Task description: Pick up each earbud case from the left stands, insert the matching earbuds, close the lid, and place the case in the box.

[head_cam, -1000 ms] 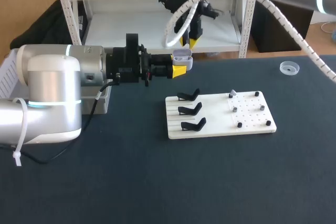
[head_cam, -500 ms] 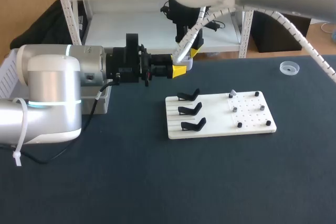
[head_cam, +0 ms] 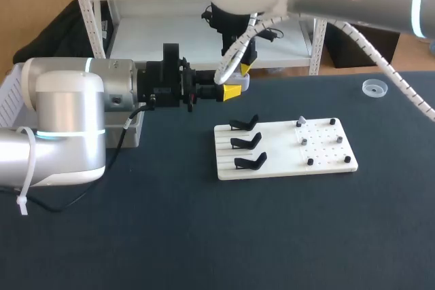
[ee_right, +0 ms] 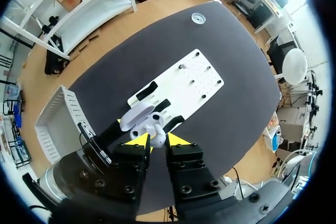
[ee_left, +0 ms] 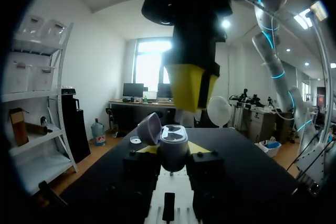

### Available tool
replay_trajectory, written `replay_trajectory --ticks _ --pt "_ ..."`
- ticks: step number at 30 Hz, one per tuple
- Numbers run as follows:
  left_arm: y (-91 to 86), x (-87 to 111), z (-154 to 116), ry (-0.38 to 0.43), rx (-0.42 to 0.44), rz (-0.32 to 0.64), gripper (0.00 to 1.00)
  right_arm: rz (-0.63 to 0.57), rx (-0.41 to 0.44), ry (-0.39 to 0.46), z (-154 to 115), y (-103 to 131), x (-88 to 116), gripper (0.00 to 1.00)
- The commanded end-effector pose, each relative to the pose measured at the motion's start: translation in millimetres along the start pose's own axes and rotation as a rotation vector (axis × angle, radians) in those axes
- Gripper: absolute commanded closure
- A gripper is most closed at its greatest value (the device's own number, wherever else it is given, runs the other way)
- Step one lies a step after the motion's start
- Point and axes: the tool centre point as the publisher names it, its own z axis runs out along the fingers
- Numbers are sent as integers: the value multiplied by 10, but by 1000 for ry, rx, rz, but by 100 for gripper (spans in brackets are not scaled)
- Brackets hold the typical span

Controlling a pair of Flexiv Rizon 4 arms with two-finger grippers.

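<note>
- The table (head_cam: 204,236) has a dark, matte top that fills most of the head view.
- A small clear round dish (head_cam: 374,87) lies flat on the table toward 2 o'clock from its middle, near the far edge (shallow and see-through).

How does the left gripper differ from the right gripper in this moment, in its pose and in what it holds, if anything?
Pose: the left gripper lies level and points sideways across the table; the right gripper points straight down from above.
Load: the left gripper is shut on the earbud case, whose lid stands open; the right gripper seems shut on a small white earbud, right over that case.
Both have yellow tips.
</note>
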Motion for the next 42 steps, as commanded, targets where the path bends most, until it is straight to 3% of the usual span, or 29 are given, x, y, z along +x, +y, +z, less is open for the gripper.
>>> replay_trajectory --ticks 1,41,42 --pt "18 2 9 -1 3 0 100 -1 18 5 6 58 -29 100" --pt "18 2 9 -1 3 0 100 9 68 24 231 42 -97 100" --pt "18 2 9 -1 3 0 100 8 69 26 232 42 -95 91"
